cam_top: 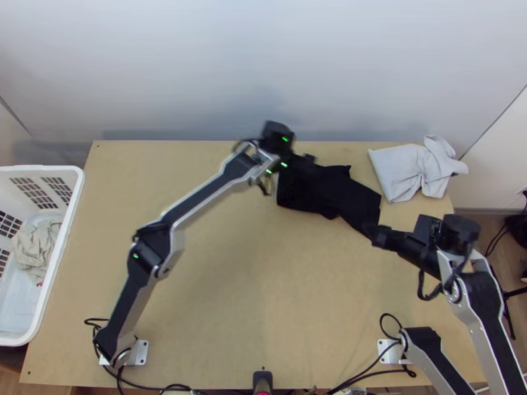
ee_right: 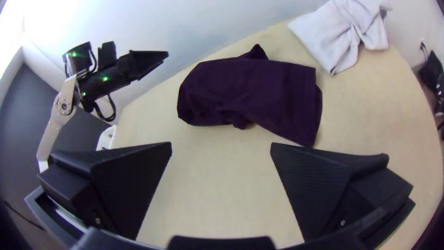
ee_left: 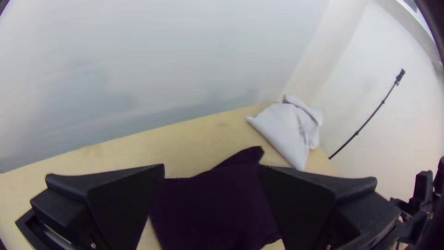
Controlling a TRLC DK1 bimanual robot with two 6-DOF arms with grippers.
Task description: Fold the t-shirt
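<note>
The dark t-shirt [cam_top: 329,192] lies folded and somewhat bunched at the back of the table; in the right wrist view the shirt [ee_right: 259,90] has a small peak on its far edge and a wider flat end. My left gripper [cam_top: 308,160] is above its left part, and in the left wrist view the left gripper [ee_left: 212,171] is open over the shirt [ee_left: 212,208]. At the shirt's near right corner is my right gripper [cam_top: 377,237]; from its own wrist the right gripper [ee_right: 221,146] stands open, with bare table and the shirt's near edge between and beyond its fingers.
A light grey cloth [cam_top: 415,170] lies crumpled at the table's back right corner, close to the shirt. Beside the table's left edge stands a white basket [cam_top: 66,224] holding a beige cloth [cam_top: 36,250]. Bare wood [cam_top: 263,289] stretches across the middle and front, with cables along the near edge.
</note>
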